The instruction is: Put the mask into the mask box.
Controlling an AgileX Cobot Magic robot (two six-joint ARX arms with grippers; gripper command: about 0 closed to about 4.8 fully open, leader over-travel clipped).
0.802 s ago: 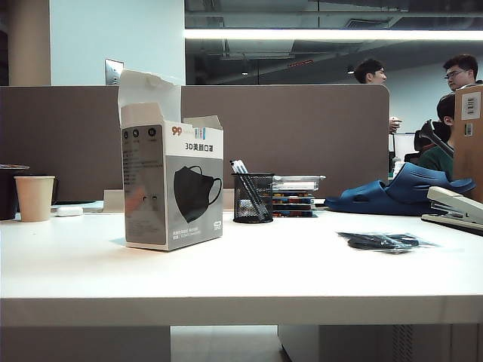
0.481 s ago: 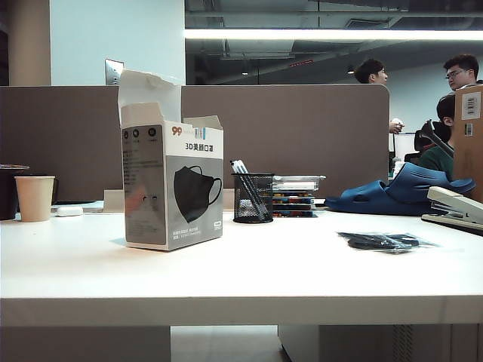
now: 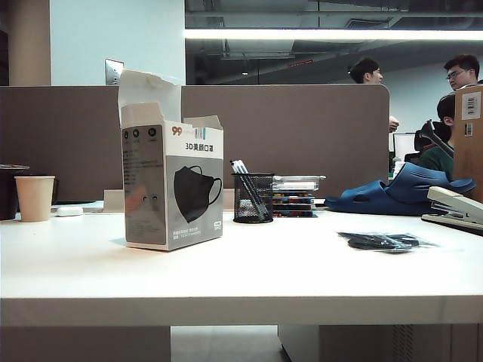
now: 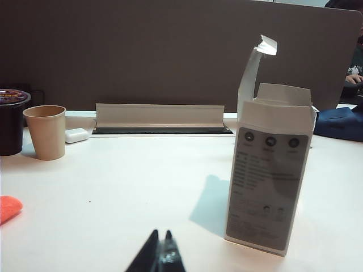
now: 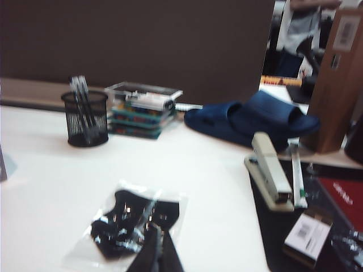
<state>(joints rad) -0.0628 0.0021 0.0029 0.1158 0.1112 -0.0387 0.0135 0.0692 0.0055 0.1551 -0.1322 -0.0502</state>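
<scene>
— Where is there room to pass?
— The white surface point(image 3: 287, 264) lies bare between the mask box point(image 3: 175, 185) and the mask point(image 3: 383, 241); both pincers, left pincer point(image 4: 160, 249) and right pincer point(image 5: 156, 243), sit closed at the near edge.
— What blocks?
— A pen cup point(image 3: 253, 197) and stacked cases point(image 3: 296, 196) stand behind that gap; the stapler point(image 5: 269, 173) and blue clog point(image 3: 400, 192) crowd the mask's far side.

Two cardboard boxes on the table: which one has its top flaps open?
The mask box, the white-and-grey carton printed with a black mask, standing left of the pen cup. Its flaps stick up. The brown box at the far right is plain, with a barcode label.
</scene>
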